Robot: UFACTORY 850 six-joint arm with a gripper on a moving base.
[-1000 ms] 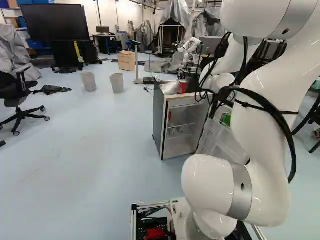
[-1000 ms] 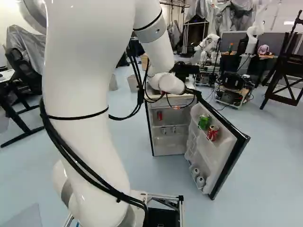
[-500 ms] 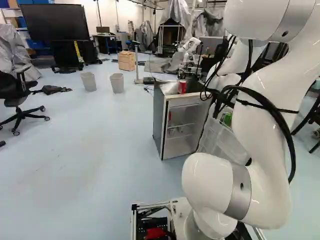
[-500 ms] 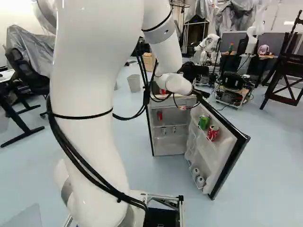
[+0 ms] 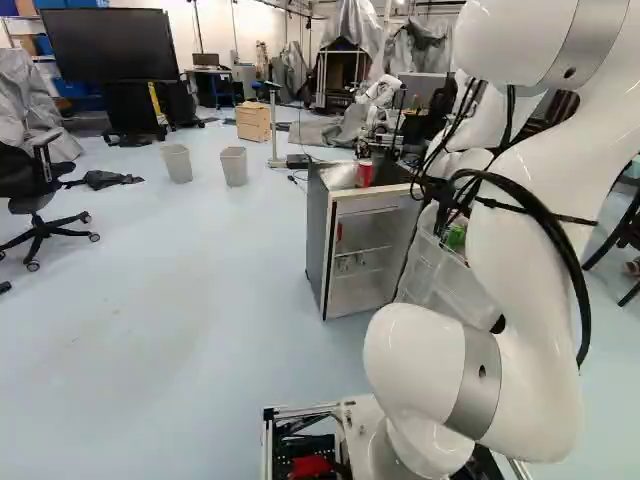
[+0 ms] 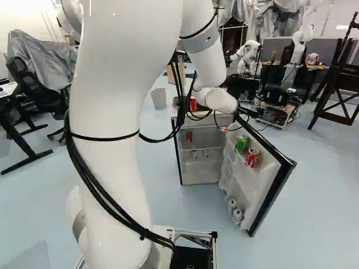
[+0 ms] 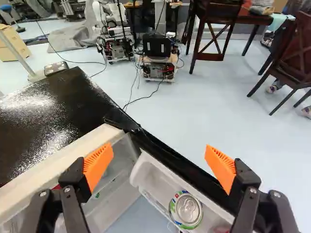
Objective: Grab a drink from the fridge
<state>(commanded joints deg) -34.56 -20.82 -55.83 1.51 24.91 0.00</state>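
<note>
Green can: the small green metal drink can (image 6: pixel 242 144), upright in the white plastic door shelf (image 7: pixel 150 175).
Handling: I'd expect it smooth, perhaps slippery, thin-walled and modestly heavy if full; too hard a squeeze could dent it.
Hold: I'd take it around its sides, below the rim.
Red can: red-and-white metal (image 6: pixel 252 158), beside the green one; I mustn't knock it.
My hand: spread wide (image 7: pixel 159 158), gripping nothing, higher than the cans.
Fridge door: black-edged, white-lined (image 6: pixel 259 193), swung open.
Fridge: grey-sided (image 5: pixel 316 235), another red can (image 5: pixel 364 173) on top.
</note>
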